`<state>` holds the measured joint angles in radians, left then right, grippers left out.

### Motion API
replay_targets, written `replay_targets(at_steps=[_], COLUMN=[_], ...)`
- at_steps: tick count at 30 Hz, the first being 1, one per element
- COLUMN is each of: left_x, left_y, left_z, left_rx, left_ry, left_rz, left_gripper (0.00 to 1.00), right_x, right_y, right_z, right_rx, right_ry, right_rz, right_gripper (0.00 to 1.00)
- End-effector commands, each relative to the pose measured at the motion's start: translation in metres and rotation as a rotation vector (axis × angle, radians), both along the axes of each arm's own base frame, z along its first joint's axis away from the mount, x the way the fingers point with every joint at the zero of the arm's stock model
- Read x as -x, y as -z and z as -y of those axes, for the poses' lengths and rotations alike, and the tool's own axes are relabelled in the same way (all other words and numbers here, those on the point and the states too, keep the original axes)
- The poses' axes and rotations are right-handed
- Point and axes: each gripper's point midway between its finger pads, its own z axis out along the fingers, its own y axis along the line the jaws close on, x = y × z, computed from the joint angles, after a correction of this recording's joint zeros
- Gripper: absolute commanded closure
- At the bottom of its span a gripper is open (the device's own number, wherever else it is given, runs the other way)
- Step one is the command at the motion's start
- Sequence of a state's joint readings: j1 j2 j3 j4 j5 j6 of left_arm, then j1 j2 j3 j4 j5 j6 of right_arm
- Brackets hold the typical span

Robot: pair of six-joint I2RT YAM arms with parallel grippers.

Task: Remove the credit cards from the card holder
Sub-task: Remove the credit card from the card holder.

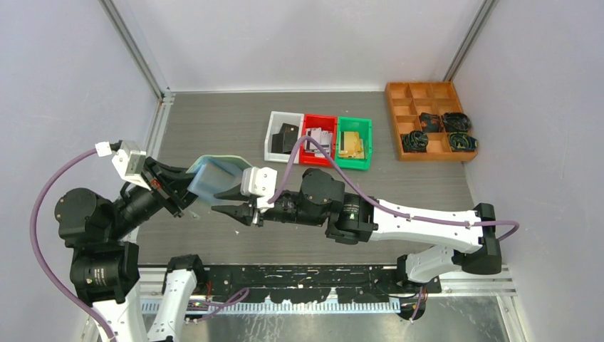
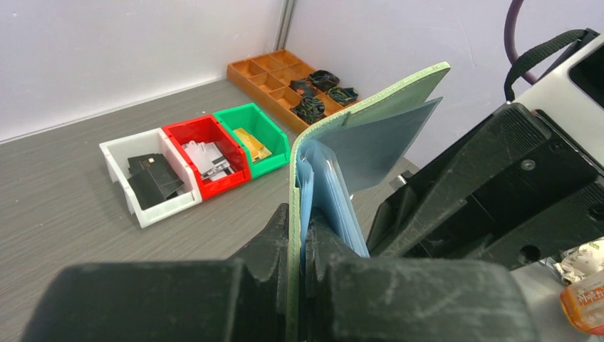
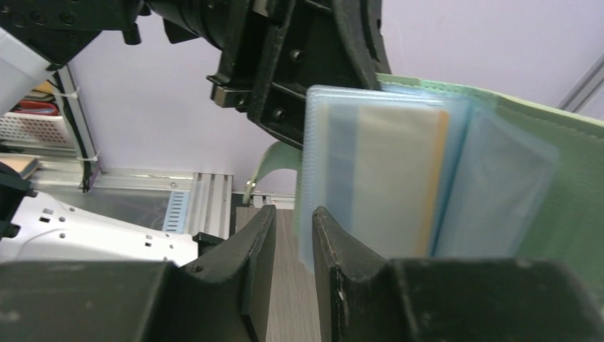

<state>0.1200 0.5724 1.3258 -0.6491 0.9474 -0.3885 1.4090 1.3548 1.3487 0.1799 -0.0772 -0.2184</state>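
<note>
The pale mint-green folding card holder (image 1: 214, 177) hangs open in the air over the left-middle of the grey wood-grain table (image 1: 214, 121). One edge is pinched tight in the left gripper (image 2: 299, 239), and its clear blue-tinted plastic sleeves (image 3: 498, 178) fan toward the right arm. One flat pale credit card with a gold edge (image 3: 399, 185) shows inside a sleeve; you cannot tell whether more sit behind it. The right gripper (image 3: 293, 214) waits just beside the sleeve stack, jaws a narrow gap apart with nothing between them.

Risks, as judged: if you close on the sleeve film and not the card, the pull drags the whole holder. Because it is held by one edge only, it may pivot or slip from the left pinch. A card gripped by its corner may skew in the pocket and jam, or drop to the table once free.

Count:
- one holder and two grippers
- three small plastic bins: white (image 1: 271, 139), red (image 1: 318, 117) and green (image 1: 355, 120)
- loose cards (image 2: 153, 174) in the bins, overlapped, so no exact count
- one orange-brown compartment tray (image 1: 409, 89)
- four black coiled cable bundles (image 1: 429, 121) in that tray, by the top view
</note>
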Motion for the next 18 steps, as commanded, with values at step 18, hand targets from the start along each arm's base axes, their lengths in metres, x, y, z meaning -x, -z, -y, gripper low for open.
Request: replay_targets(at_steps=[18], left_x=[0.006], left_y=[-0.018], left_z=[0.002], left_rx=[-0.009], left_ry=[0.014], left_rz=[0.055], left_gripper=[1.0], right_x=[-0.057], right_y=[-0.034], right_z=[0.012], right_rx=[-0.127], right_ry=[0.454], right_rz=[0.168], right_gripper=[0.67])
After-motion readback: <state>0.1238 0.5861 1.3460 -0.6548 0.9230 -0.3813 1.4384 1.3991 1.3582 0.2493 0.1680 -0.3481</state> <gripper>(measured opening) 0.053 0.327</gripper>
